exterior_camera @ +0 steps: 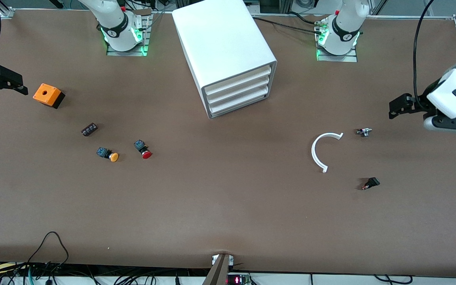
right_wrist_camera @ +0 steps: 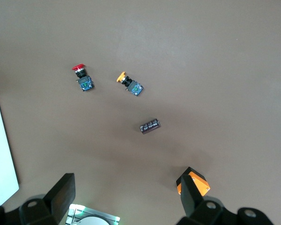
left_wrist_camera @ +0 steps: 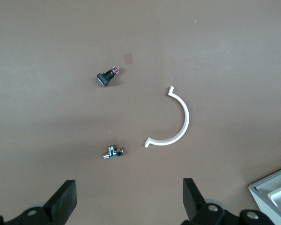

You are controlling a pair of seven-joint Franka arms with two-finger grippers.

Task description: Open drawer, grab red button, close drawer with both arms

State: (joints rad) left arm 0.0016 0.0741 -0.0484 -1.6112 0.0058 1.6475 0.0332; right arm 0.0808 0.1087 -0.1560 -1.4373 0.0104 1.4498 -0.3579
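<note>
The red-headed button (exterior_camera: 144, 150) lies on its side on the bare table toward the right arm's end, nearer to the front camera than the white drawer cabinet (exterior_camera: 224, 55). It also shows in the right wrist view (right_wrist_camera: 82, 77). The cabinet's three drawers are shut. My right gripper (exterior_camera: 8, 81) hangs open and empty over the table's edge at the right arm's end, beside the orange box; its open jaws show in the right wrist view (right_wrist_camera: 126, 194). My left gripper (exterior_camera: 400, 106) hangs open and empty over the left arm's end; its wrist view (left_wrist_camera: 129, 199) shows bare table between the fingers.
A yellow-headed button (exterior_camera: 108, 154), a small black block (exterior_camera: 89, 129) and an orange box with a hole (exterior_camera: 48, 95) lie near the red button. A white C-shaped piece (exterior_camera: 325, 152), a small metal part (exterior_camera: 364, 132) and a small black part (exterior_camera: 371, 183) lie toward the left arm's end.
</note>
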